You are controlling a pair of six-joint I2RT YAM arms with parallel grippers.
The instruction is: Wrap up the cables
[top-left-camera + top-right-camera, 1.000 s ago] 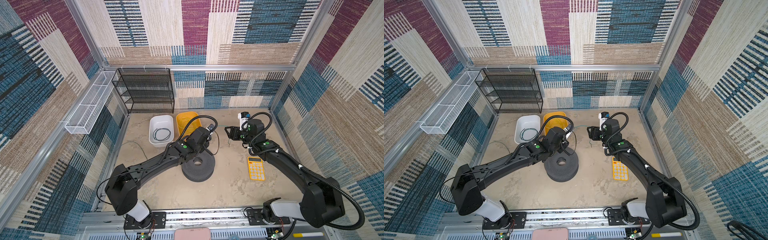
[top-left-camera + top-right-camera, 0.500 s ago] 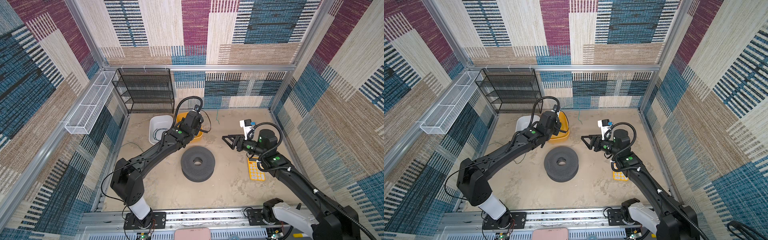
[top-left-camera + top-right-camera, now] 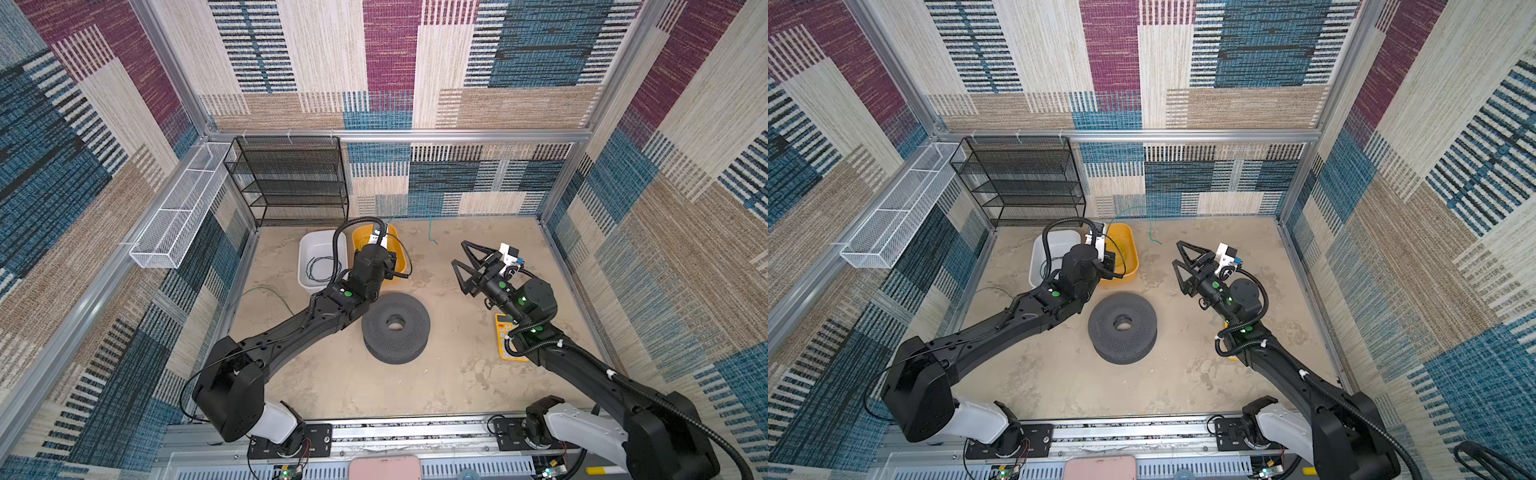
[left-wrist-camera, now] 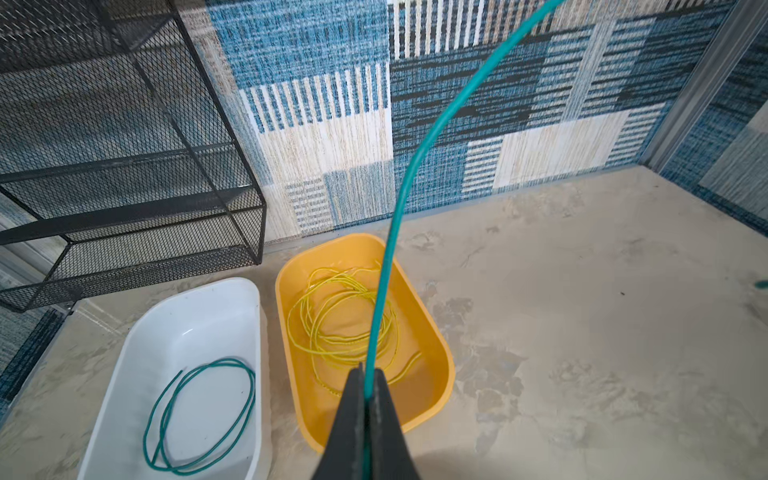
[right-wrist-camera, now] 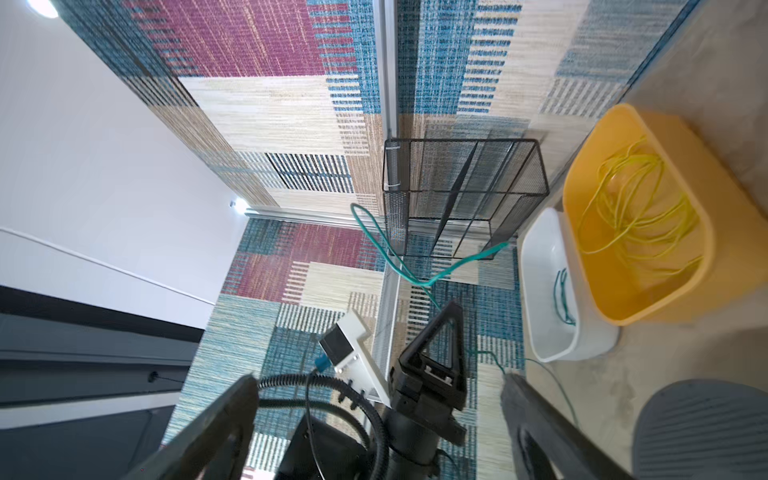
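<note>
Teal, string-thin cable (image 4: 391, 232) is pinched by the left gripper (image 4: 366, 374), jaws clamped tight, above a yellow plastic tub (image 4: 432, 332). It arches up and across, and its loose end hangs near the back wall, just beyond the right gripper (image 3: 459, 252), which gapes wide, empty, and is the nearer claw to that end. Three cables: this one, a yellow wire coil (image 4: 345, 320) in the yellow tub, and a dark green wire coil (image 4: 216, 362) in a white plastic tub (image 4: 199, 307). Two tubs.
</note>
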